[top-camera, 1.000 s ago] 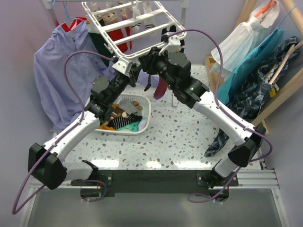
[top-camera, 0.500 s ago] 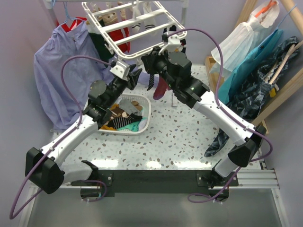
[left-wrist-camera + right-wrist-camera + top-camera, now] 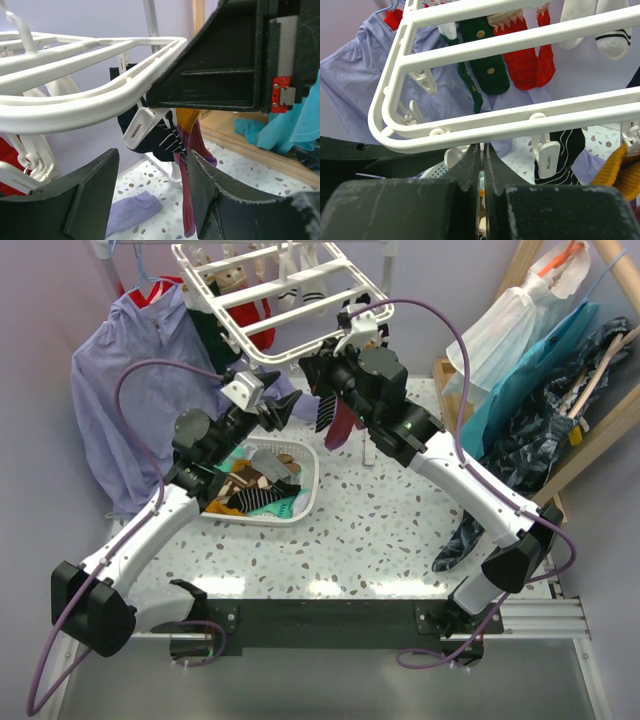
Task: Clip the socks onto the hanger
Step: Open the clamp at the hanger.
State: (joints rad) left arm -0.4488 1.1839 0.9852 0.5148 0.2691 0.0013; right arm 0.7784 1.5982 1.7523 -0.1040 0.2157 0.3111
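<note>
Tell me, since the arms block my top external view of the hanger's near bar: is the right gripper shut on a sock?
Observer: No. In the right wrist view the right gripper is shut just under the hanger, with no fabric showing between its fingers.
Operator: And the left one?
Observer: The left wrist view shows the left gripper open and empty.
Operator: What's in front of it?
Observer: A white clip, and behind it a black sock with white lines.

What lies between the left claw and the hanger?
In the left wrist view, a white clip dangles from the hanger above the open left claw, a black striped sock behind it.
</note>
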